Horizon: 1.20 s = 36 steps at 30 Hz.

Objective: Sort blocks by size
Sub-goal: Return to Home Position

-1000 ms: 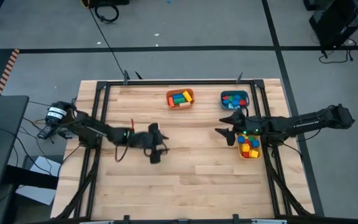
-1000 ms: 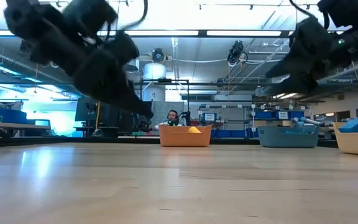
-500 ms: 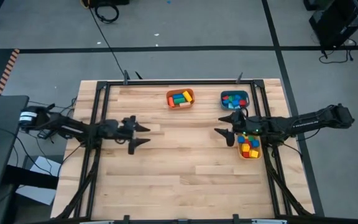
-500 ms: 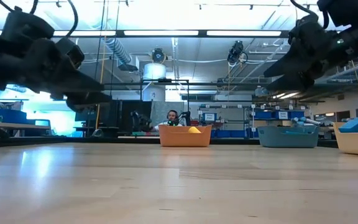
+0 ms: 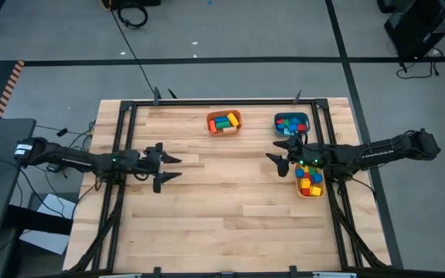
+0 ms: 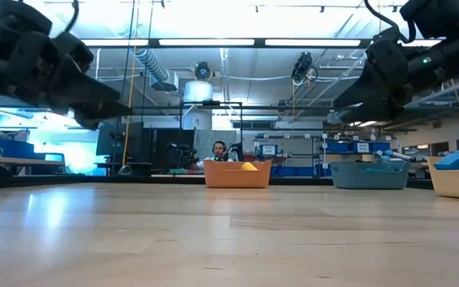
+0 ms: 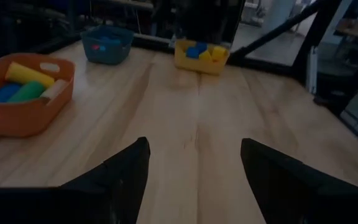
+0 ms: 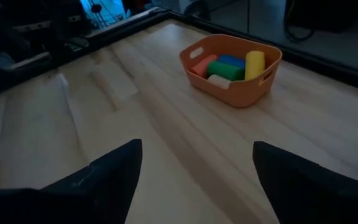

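All the blocks I see lie in three bins from the middle of the table's far side round to its right. The orange bin (image 5: pixel 223 122) holds long red, green, blue and yellow blocks (image 8: pixel 230 65). Blue and red blocks fill the teal bin (image 5: pixel 291 123). Several small cubes (image 5: pixel 308 180) sit in the yellow bin (image 5: pixel 310 190). My left gripper (image 5: pixel 173 167) hovers open over the table's left part, pointing level toward the right. My right gripper (image 5: pixel 272 155) hovers open beside the yellow bin, pointing left. Neither has anything between its fingers.
Bare wooden tabletop (image 5: pixel 230 201) spreads between the two grippers and toward the near edge. A black frame (image 5: pixel 130 131) runs along the table's left, right and far sides. In the low view a person (image 6: pixel 220 150) sits far behind the table.
My left gripper has drawn back from mid-table toward the left edge and has tipped up from slanting down to about level, staying open. My right gripper has kept its place.
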Each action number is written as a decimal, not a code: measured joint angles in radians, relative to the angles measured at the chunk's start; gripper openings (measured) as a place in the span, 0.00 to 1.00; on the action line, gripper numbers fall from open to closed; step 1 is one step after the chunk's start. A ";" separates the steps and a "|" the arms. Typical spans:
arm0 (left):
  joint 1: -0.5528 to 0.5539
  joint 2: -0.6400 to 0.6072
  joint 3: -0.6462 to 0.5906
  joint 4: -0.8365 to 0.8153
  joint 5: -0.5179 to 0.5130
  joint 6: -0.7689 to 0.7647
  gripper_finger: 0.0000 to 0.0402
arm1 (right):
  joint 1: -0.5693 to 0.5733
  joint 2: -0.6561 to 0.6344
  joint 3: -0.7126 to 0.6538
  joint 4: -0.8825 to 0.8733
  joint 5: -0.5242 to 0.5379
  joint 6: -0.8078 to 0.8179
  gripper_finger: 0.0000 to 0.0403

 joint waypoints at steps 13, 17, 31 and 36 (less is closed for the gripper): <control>0.000 -0.583 0.000 -0.422 0.042 0.024 0.65 | 0.001 0.000 0.000 -0.014 -0.043 -0.050 0.79; 0.000 -0.705 0.000 -0.515 0.041 0.025 0.65 | 0.001 -0.001 0.000 -0.016 -0.043 -0.052 0.80; -0.001 -0.697 0.005 -0.512 0.027 0.020 0.65 | 0.001 0.002 0.000 -0.037 -0.042 -0.049 0.80; -0.001 -0.697 0.005 -0.502 0.027 0.019 0.65 | 0.031 0.000 -0.016 -0.067 -0.025 -0.026 0.80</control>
